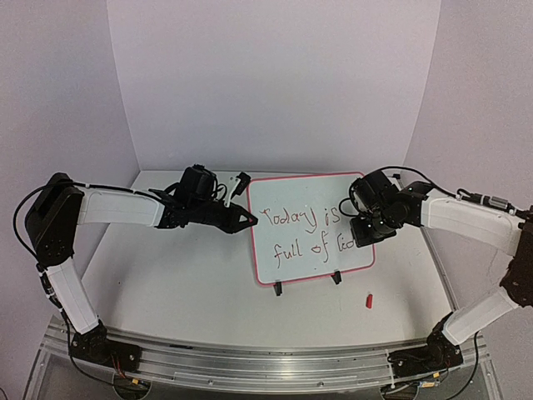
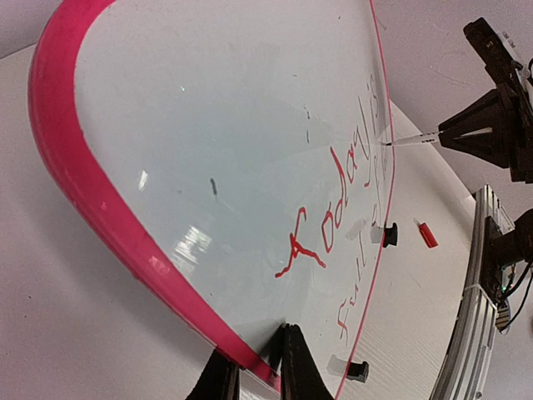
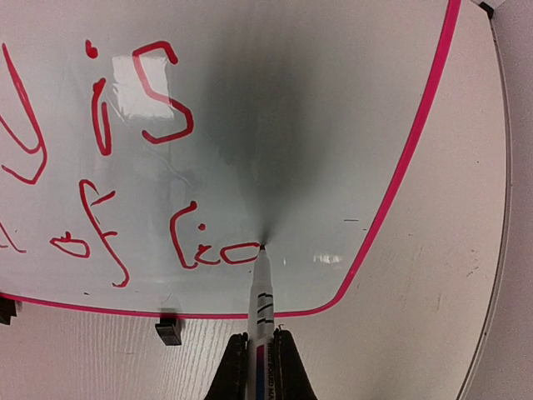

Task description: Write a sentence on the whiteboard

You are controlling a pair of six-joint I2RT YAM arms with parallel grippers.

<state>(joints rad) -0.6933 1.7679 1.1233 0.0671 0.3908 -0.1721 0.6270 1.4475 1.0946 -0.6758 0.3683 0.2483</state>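
– Whiteboard position, please?
– It is propped up on two black feet that rest on the white surface. Its written face is turned toward the arm bases, and a thin pink frame runs round it.
– And the left hand?
– Clenched on the whiteboard's left edge. From the left wrist, one finger lies on each side of the pink frame.
– The right hand?
– Grasping a marker in front of the whiteboard's lower right part. The marker's tip touches the white face.
– What about the sentence?
– Red handwriting in two lines on the whiteboard. The upper line reads "Today is". The lower reads "full of", then a few letters that look like "lio". The marker's tip sits at the end of the last one.
– Anything else near the whiteboard?
– A small red cap lies on the surface just in front of the whiteboard's lower right corner, apart from the feet.
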